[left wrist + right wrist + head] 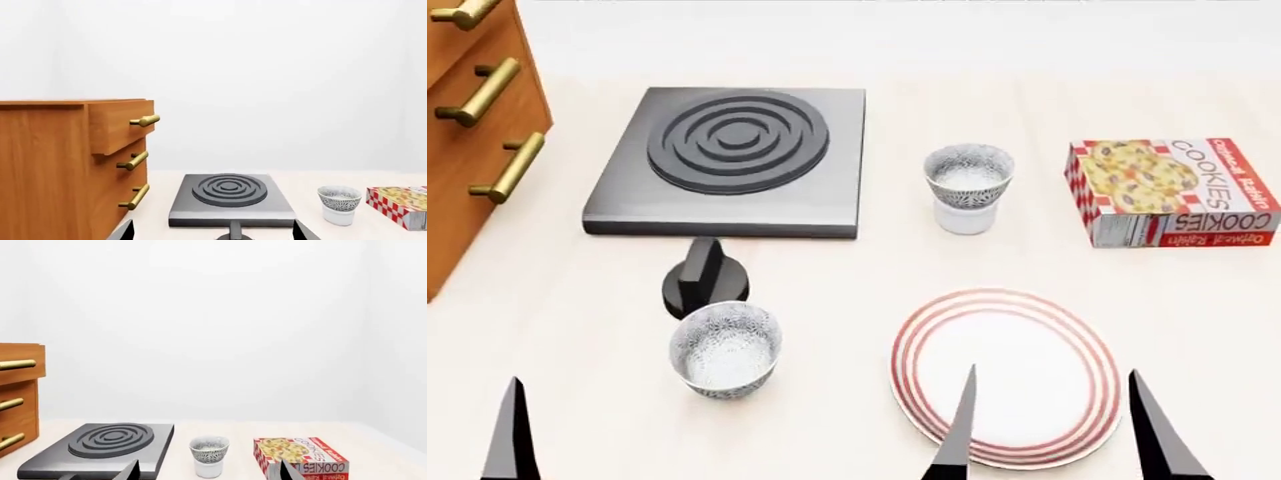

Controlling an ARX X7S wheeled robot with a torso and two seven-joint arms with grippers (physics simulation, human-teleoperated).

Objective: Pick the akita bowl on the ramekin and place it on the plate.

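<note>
Nearest the robot, the right tool (pixel 1048 425) hangs with its fingers apart over the near part of the plate (pixel 1010 375). The left tool (pixel 514 435) shows one fingertip in the head view; its wrist view shows two, spread. Farther back, the akita bowl (pixel 969 174) sits on the ramekin (pixel 966 218), between the stove (pixel 734 160) and the cookie box (pixel 1174 192).

Glossy white ramekin (pixel 966 216), wooden drawers (pixel 467 120) with brass-look handles (pixel 481 92).
</note>
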